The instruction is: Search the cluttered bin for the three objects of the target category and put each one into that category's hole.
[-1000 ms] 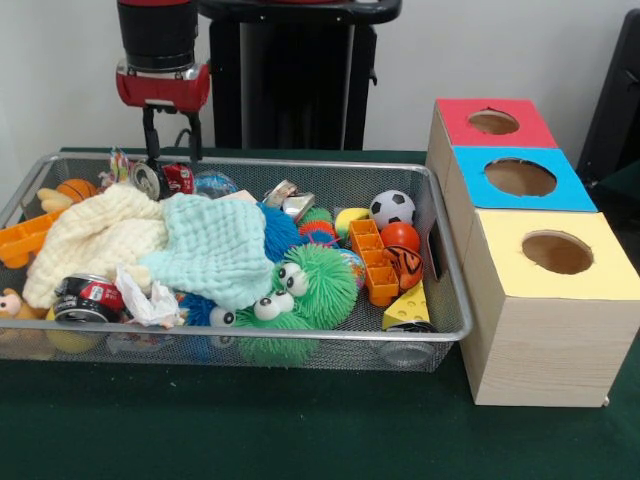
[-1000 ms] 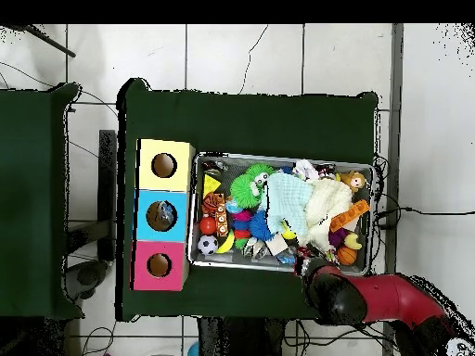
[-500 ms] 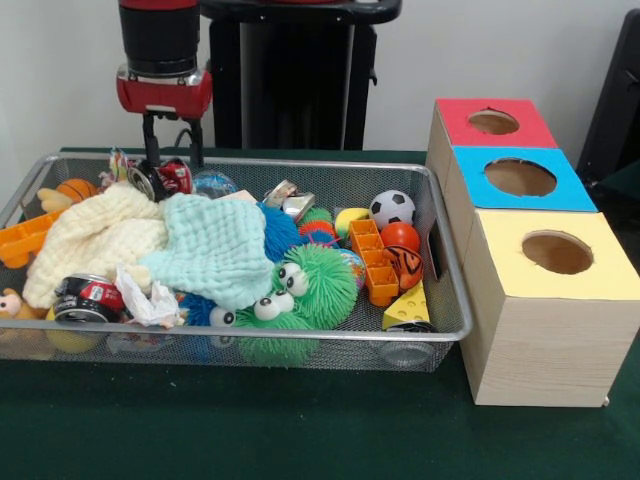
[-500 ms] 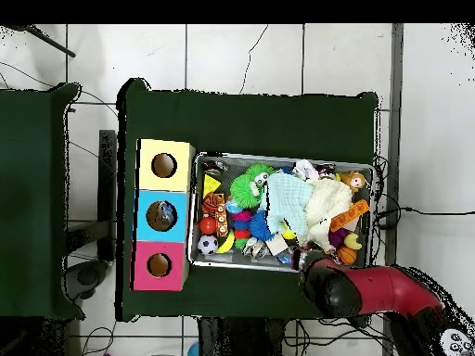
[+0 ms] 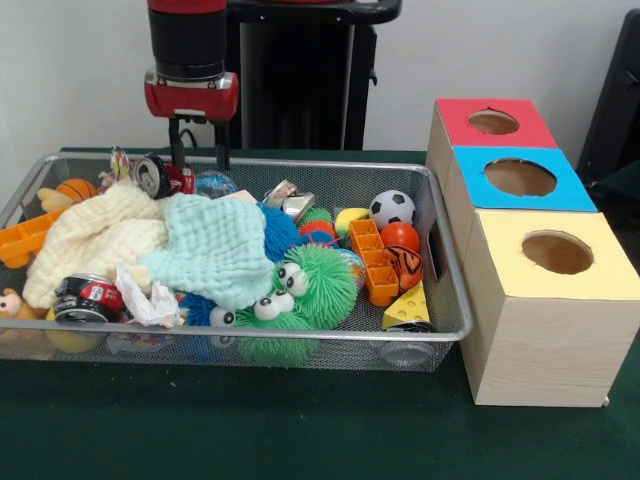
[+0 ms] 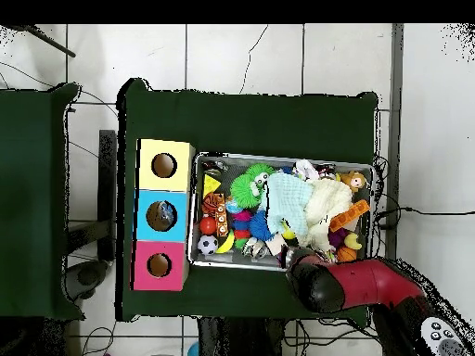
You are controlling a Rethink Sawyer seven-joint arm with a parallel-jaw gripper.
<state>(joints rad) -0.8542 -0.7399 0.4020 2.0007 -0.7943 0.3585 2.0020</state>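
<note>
My gripper (image 5: 200, 164) hangs open and empty over the far rim of the wire bin (image 5: 445, 262), left of its middle. A crushed red and silver can (image 5: 151, 176) lies just to its left, apart from the fingers. Another can (image 5: 86, 298) rests at the bin's near left. A soccer ball (image 5: 392, 208), an orange ball (image 5: 400, 235) and a striped ball (image 5: 405, 264) sit at the right end. Three boxes with round holes stand to the right: red (image 5: 492, 122), blue (image 5: 520, 178), yellow (image 5: 556, 253). In the overhead view the arm (image 6: 320, 284) covers the gripper.
A cream cloth (image 5: 95, 240) and a mint cloth (image 5: 215, 250) cover the bin's left half. Green fuzzy toys with eyes (image 5: 300, 290), an orange brick (image 5: 372, 260), a cheese wedge (image 5: 408, 308) and a small basketball (image 5: 75, 188) also lie inside.
The gripper has shifted right along the far rim, away from the crushed can, which stays in place. Its fingers remain open.
</note>
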